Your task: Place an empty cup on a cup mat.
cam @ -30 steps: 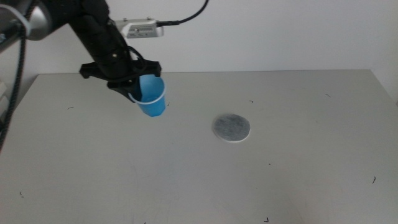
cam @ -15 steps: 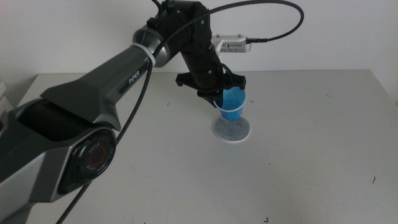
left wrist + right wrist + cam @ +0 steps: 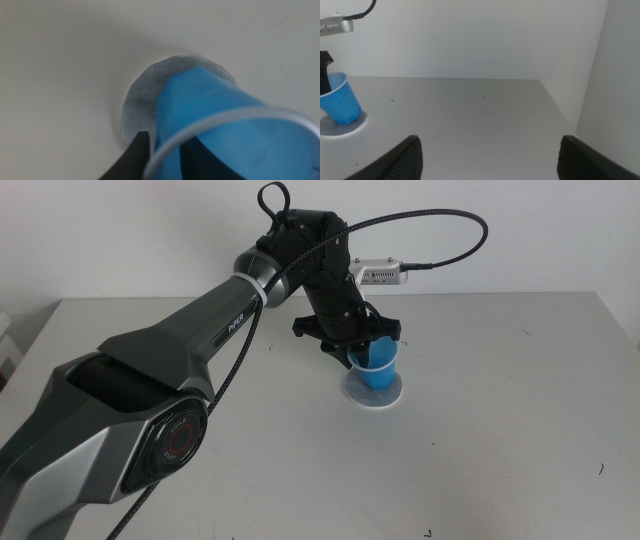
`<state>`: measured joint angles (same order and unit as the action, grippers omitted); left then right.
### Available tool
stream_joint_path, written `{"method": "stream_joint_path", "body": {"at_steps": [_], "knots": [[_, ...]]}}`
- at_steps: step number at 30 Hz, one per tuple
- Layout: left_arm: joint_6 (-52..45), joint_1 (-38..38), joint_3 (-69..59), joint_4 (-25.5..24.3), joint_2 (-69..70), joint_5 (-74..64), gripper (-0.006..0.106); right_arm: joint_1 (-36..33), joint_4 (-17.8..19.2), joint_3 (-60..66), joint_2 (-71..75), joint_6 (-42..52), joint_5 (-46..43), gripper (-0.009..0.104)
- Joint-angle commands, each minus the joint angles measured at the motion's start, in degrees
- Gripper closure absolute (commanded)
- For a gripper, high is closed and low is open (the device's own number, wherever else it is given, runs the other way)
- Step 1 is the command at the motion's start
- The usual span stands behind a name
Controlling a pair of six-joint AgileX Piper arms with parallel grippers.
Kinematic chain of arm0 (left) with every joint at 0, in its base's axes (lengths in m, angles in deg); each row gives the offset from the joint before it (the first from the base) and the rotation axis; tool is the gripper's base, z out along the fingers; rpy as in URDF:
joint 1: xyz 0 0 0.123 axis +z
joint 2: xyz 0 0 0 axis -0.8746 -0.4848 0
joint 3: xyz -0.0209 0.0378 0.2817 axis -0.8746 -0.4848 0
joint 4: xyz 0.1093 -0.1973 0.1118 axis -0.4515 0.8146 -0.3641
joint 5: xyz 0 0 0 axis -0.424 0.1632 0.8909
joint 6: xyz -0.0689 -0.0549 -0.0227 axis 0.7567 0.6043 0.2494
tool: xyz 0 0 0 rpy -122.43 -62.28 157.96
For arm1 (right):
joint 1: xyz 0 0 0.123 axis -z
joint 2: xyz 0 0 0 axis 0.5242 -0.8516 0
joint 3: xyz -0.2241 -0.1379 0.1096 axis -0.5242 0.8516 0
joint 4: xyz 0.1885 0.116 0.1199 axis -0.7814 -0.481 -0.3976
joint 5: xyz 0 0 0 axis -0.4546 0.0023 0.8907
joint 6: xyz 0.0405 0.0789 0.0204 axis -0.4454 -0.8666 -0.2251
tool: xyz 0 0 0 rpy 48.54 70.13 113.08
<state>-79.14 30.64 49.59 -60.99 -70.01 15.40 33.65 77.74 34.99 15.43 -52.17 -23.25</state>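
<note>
The blue cup (image 3: 379,369) is over the grey cup mat (image 3: 392,394) at the table's middle, tilted, with its base at the mat's surface. My left gripper (image 3: 360,358) is shut on the cup's rim from the left side. In the left wrist view the cup (image 3: 215,107) covers part of the mat (image 3: 142,97), and the left gripper (image 3: 165,147) pinches the rim with one jaw inside and one outside. The right wrist view shows the cup (image 3: 340,104) on the mat (image 3: 332,129) from afar. My right gripper (image 3: 490,150) is open and empty, out of the middle view.
The grey table (image 3: 480,460) has only small dark marks. A white wall stands behind it. The left arm's long dark body (image 3: 180,370) crosses the table's left half. A cable loops above the left wrist camera (image 3: 385,272).
The left gripper carried the cup from the table's left to over the mat, then lowered it slightly onto the mat. The right gripper has not moved.
</note>
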Motion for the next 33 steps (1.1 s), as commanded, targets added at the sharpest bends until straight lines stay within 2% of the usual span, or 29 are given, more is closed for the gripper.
{"method": "stream_joint_path", "body": {"at_steps": [1,3,6,8,10,14,21,27,33], "knots": [[0.5,0.0,2.2,1.9,4.0,-3.9,0.06,0.0,0.8,-0.5,1.5,0.3,-4.3,0.001],[0.4,0.0,2.4,2.1,4.2,-3.9,0.042,0.0,0.8,-0.5,1.5,0.3,-4.3,0.001],[-0.1,0.0,3.4,2.2,4.5,-3.9,0.023,0.0,0.8,-0.5,1.5,0.3,-4.3,0.001],[-0.8,0.0,4.4,2.2,4.6,-3.9,0.012,0.0,0.8,-0.5,1.5,0.3,-4.3,0.001],[-1.4,0.0,6.1,2.7,4.8,-3.9,0.006,0.0,0.8,-0.5,1.5,0.3,-4.3,0.001],[-2.5,0.0,8.5,4.1,6.3,-3.9,0.003,0.0,0.8,-0.5,1.5,0.3,-4.3,0.001],[-7.8,0.4,8.5,3.0,14.2,-3.9,0.003,0.0,0.8,-0.5,1.5,0.3,-4.3,0.001],[-13.9,1.1,8.5,-2.4,23.1,-3.9,0.003,0.0,0.8,-0.5,1.5,0.3,-4.3,0.001],[-14.0,2.3,8.5,-3.0,32.3,-3.9,0.003,0.0,0.8,-0.5,1.5,0.3,-4.3,0.001]]}}
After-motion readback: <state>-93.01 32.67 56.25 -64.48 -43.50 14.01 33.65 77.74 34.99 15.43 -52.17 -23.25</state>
